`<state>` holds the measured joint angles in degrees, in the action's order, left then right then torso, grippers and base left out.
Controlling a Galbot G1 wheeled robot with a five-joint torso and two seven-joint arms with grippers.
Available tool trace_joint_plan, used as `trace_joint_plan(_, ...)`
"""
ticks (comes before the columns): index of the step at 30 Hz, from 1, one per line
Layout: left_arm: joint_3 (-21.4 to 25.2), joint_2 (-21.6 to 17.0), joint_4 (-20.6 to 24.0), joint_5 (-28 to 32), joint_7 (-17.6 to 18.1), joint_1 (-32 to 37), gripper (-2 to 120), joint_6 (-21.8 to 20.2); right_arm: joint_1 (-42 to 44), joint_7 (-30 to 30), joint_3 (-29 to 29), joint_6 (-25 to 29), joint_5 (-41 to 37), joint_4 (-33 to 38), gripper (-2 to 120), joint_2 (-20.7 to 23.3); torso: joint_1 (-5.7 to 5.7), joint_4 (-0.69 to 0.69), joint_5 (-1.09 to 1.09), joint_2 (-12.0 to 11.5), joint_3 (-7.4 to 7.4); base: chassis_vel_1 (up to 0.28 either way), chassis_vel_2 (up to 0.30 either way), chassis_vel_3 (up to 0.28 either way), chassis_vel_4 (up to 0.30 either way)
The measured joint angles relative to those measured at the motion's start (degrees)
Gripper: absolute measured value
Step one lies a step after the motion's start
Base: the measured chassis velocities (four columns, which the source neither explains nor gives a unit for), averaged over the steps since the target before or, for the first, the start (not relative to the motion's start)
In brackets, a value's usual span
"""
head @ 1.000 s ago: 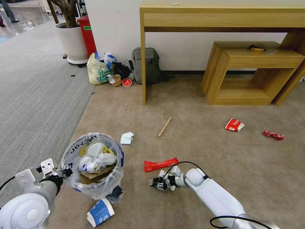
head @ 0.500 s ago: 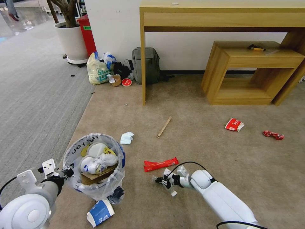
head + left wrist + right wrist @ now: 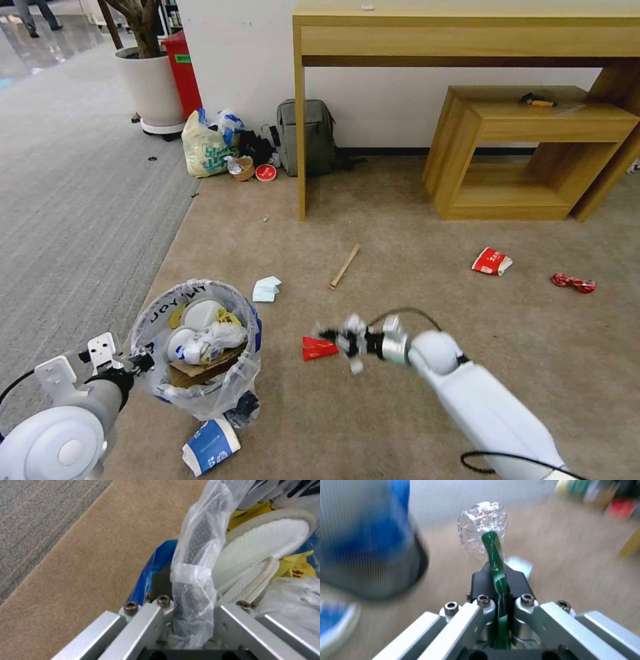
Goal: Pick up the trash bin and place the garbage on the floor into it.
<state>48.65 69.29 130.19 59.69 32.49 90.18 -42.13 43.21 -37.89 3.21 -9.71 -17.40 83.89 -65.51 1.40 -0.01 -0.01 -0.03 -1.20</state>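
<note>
The trash bin (image 3: 157, 313), round and lined with a clear printed bag, stands on the beige floor (image 3: 413, 313) at the left. My left gripper (image 3: 138, 363) is shut on its rim (image 3: 195, 562). White slippers (image 3: 266, 542) and cardboard lie inside. My right gripper (image 3: 335, 337) hovers above a red wrapper (image 3: 313, 349), shut on a crushed clear bottle (image 3: 483, 522) with a green label. Loose garbage on the floor: a tissue (image 3: 267, 289), a stick (image 3: 345, 266), a red-white carton (image 3: 492, 261), another red wrapper (image 3: 573, 283) and a blue-white paper cup (image 3: 210, 445).
A wooden desk (image 3: 467, 40) and a low wooden shelf (image 3: 533, 147) stand against the far wall. A grey backpack (image 3: 307, 137), a yellowish tied bag (image 3: 205, 150), a white planter (image 3: 152, 87) and a red box (image 3: 183, 70) sit at the back left. Grey ribbed carpet (image 3: 73, 200) lies left.
My right gripper has risen off the floor with the bottle and moved forward, now covering part of the red wrapper. The left gripper and the bin have stayed put.
</note>
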Motion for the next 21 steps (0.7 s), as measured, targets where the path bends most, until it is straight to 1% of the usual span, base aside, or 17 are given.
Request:
trace_joint_plan(1, -0.46, -0.18, -0.47, -0.35, 0.05, -0.12, 0, 0.0, -2.32, 0.66, 1.89, -1.42, -4.4, 4.63, 1, -0.45, 0.0, -0.01, -0.01, 0.0, 0.0, 0.0, 0.0, 0.0, 0.0)
trace_joint_plan(2, -0.46, -0.18, -0.47, -0.35, 0.05, -0.12, 0, 0.0, -2.32, 0.66, 1.89, -1.42, -4.4, 4.63, 1, -0.45, 0.0, -0.01, -0.01, 0.0, 0.0, 0.0, 0.0, 0.0, 0.0)
trace_joint_plan(5, -1.22, -0.72, -1.28, -0.95, 0.01, -0.45, 0, 0.0, -5.45, 1.34, 1.47, -2.39, -9.33, 8.51, 1, -1.44, 0.0, -0.01, -0.01, 0.0, 0.0, 0.0, 0.0, 0.0, 0.0)
trace_joint_plan(9, -1.68, -1.02, -1.75, -1.22, -0.01, -0.77, 0, 0.0, -6.89, 1.55, 0.35, -2.96, -11.22, 9.77, 1, -2.37, 0.0, -0.01, -0.01, 0.0, 0.0, 0.0, 0.0, 0.0, 0.0)
trace_joint_plan(10, -2.29, -1.43, -2.22, -1.33, -0.01, -1.25, 0, 0.0, -8.9, 1.82, -1.78, -4.34, -14.02, 11.27, 1, -4.24, 0.0, -0.01, -0.01, 0.0, 0.0, 0.0, 0.0, 0.0, 0.0)
trace_joint_plan(12, -2.76, -1.78, -2.46, -1.47, -0.03, -1.46, 0, 0.0, -10.32, 2.4, -4.06, -5.79, -16.23, 12.14, 1, -6.0, 0.0, 0.0, -0.01, 0.0, 0.0, 0.0, 0.0, 0.0, 0.0)
trace_joint_plan(13, -2.76, -1.78, -2.46, -1.47, -0.03, -1.46, 0, 0.0, -10.32, 2.4, -4.06, -5.79, -16.23, 12.14, 1, -6.0, 0.0, 0.0, -0.01, 0.0, 0.0, 0.0, 0.0, 0.0, 0.0)
trace_joint_plan(15, -3.07, -2.02, -2.54, -1.76, -0.43, -1.43, 0, 0.0, -11.21, 2.81, -6.58, -6.47, -17.65, 12.7, 1, -7.58, 0.0, 0.0, -0.01, 0.0, 0.0, 0.0, 0.0, 0.0, 0.0)
trace_joint_plan(16, -3.07, -2.02, -2.54, -1.76, -0.43, -1.43, 0, 0.0, -11.21, 2.81, -6.58, -6.47, -17.65, 12.7, 1, -7.58, 0.0, 0.0, -0.01, 0.0, 0.0, 0.0, 0.0, 0.0, 0.0)
trace_joint_plan(19, -3.49, -2.15, -2.79, -2.48, -1.25, -1.26, 0, 0.0, -12.12, 3.41, -11.05, -7.04, -18.75, 12.94, 1, -8.86, 0.0, 0.0, -0.01, 0.0, 0.0, 0.0, 0.0, 0.0, 0.0)
trace_joint_plan(20, -3.49, -2.15, -2.79, -2.48, -1.25, -1.26, 0, 0.0, -12.12, 3.41, -11.05, -7.04, -18.75, 12.94, 1, -8.86, 0.0, 0.0, -0.01, 0.0, 0.0, 0.0, 0.0, 0.0, 0.0)
trace_joint_plan(21, -3.61, -2.14, -2.9, -2.57, -1.38, -1.3, 0, 0.0, -12.29, 3.4, -12.62, -7.05, -18.62, 12.78, 1, -8.96, 0.0, 0.0, -0.01, 0.0, 0.0, 0.0, 0.0, 0.0, 0.0)
